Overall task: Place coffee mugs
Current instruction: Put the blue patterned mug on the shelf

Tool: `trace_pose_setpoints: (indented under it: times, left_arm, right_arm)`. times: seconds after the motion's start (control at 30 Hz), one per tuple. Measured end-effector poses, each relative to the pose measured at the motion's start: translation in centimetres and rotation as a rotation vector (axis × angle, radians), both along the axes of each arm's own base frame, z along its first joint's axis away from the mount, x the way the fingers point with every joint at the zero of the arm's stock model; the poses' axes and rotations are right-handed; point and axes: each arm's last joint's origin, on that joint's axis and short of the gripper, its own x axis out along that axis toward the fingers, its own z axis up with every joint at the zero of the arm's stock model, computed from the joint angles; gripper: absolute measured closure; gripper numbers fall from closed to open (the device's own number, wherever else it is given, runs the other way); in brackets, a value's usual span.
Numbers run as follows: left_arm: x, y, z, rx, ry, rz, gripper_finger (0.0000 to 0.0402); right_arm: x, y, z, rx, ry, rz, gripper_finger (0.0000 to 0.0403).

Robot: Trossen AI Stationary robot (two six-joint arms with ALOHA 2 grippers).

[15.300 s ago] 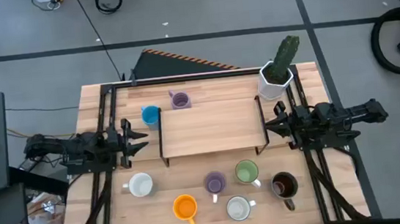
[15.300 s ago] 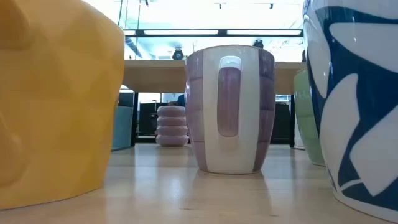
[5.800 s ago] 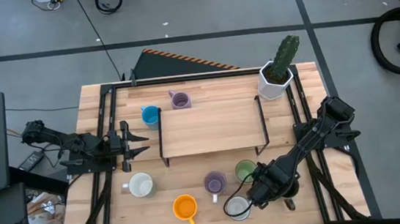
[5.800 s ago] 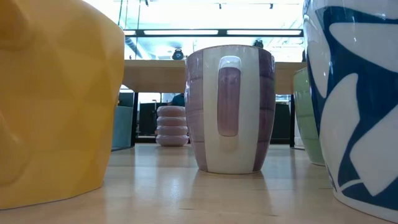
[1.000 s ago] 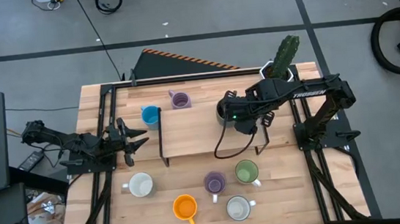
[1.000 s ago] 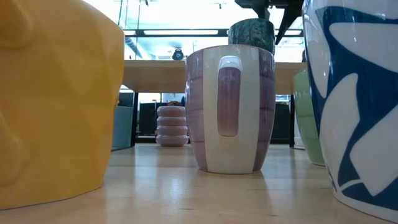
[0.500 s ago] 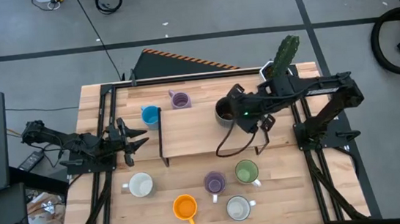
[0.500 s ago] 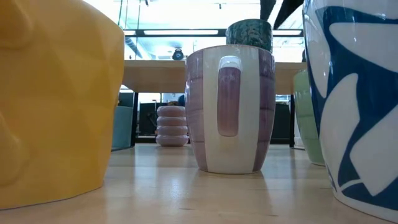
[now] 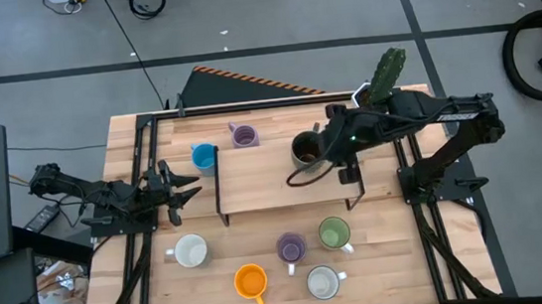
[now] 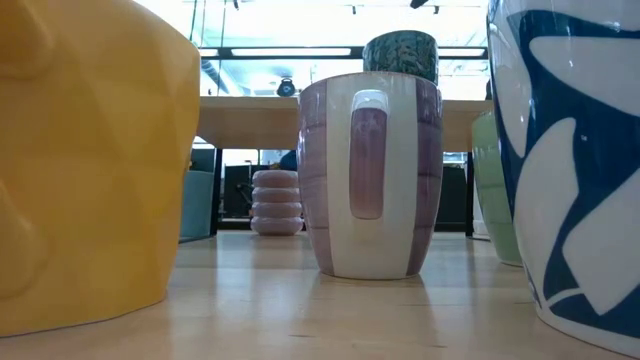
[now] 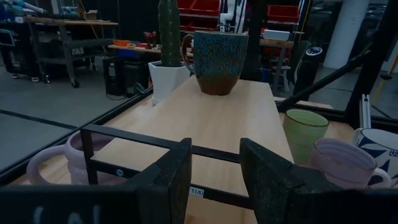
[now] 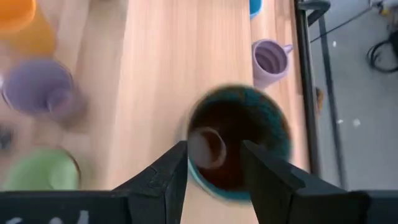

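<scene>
The dark brown mug [image 9: 305, 151] with a teal outside stands upright on its base on the raised wooden shelf [image 9: 273, 177]. It also shows in the low view [image 10: 400, 50] and the left wrist view [image 11: 217, 62]. My right gripper [image 9: 329, 146] hangs open just above the mug's right side, pointing steeply down; in its wrist view the fingers [image 12: 214, 171] stand apart over the mug [image 12: 239, 140] without touching it. My left gripper [image 9: 183, 185] waits open and level at the table's left, before the shelf's left end [image 11: 214, 174].
A blue mug [image 9: 204, 156] stands at the shelf's left end and a lavender mug [image 9: 242, 135] behind the shelf. Near the front edge are a white mug [image 9: 190, 251], an orange one [image 9: 251, 281], a lavender one [image 9: 291, 248], a green one [image 9: 334, 233] and a white one [image 9: 323, 283]. A cactus planter [image 9: 373, 102] stands far right.
My right gripper has come off the dark brown mug, risen above it and drawn a little toward the table's right edge, rolling about its own line as it went. The mug has stayed upright on the shelf.
</scene>
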Motion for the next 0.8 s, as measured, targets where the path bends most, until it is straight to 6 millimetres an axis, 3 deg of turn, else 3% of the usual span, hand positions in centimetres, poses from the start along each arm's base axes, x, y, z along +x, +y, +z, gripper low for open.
trace_pose_setpoints:
  times: [0.27, 0.8]
  left_arm:
    - [0.0, 0.0, 0.0, -0.002, 0.000, 0.000, 0.0260]
    - [0.0, 0.0, 0.0, -0.002, 0.000, 0.000, 0.0260]
  right_arm:
    - [3.7, 1.1, -2.2, 0.018, -0.002, -0.029, 0.0248]
    - [4.4, 1.0, -4.2, 0.014, 0.126, -0.134, 0.0248]
